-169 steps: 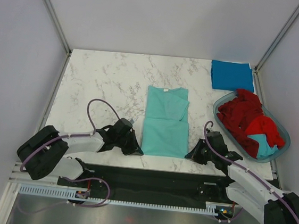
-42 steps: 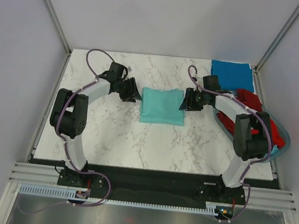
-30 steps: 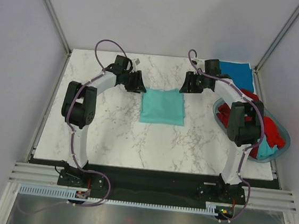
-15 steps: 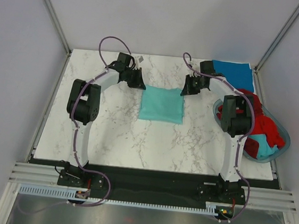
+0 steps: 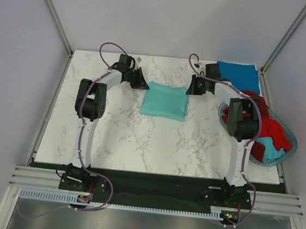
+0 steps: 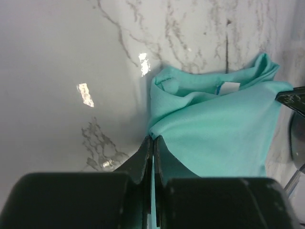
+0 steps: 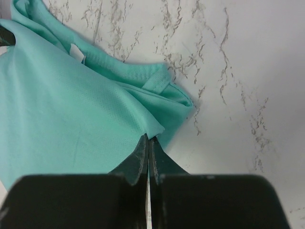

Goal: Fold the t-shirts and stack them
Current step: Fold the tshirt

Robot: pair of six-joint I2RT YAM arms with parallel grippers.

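L gripper (image 6: 152, 140) has its fingers pressed together on the far-left corner of the folded teal shirt (image 5: 165, 102), and R gripper (image 7: 147, 139) is nipped likewise on the far-right corner; shirt lies flat mid-table (image 5: 118, 133) toward the far edge, blue shirt (image 5: 236, 75) folded in far-right corner, red shirts (image 5: 251, 116) heaped in basket (image 5: 273, 162) by right edge. Step looks like release in place: open both grippers, let go of the corners where they are & leave the shirt mid-table. Both arms reach well fwd, elbows up, forearms turned inward so wrists face each other across the shirt's far edge.
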